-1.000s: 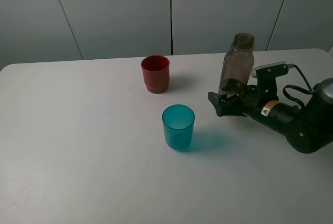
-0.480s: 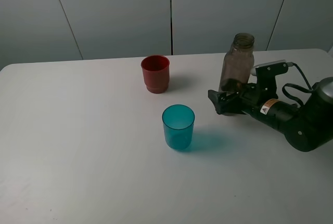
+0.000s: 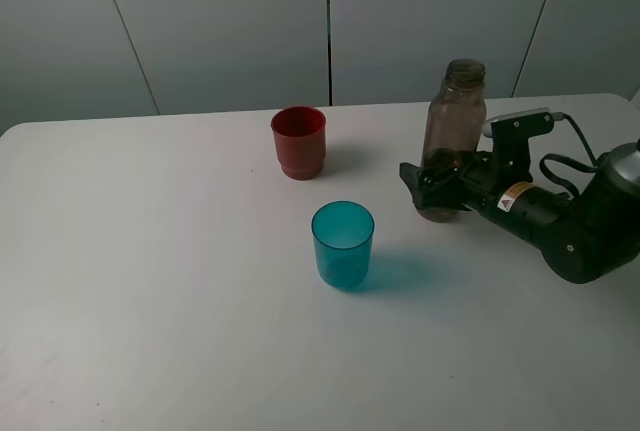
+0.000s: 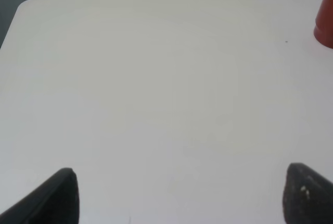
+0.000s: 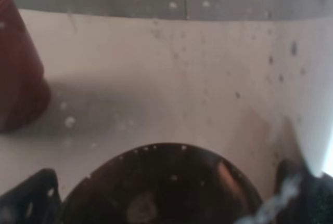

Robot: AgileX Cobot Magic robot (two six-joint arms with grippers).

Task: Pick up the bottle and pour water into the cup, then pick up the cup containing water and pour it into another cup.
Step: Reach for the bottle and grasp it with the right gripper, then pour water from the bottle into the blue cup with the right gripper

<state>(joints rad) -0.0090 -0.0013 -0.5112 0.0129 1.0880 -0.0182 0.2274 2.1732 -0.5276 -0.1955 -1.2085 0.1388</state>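
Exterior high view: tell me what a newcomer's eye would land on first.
The black right gripper draws the eye first, low at the right of the white table, its open jaws on either side of the base of the tall smoky bottle. After that, the two spots of colour: the teal cup near the middle and the red cup behind it, towards the wall.
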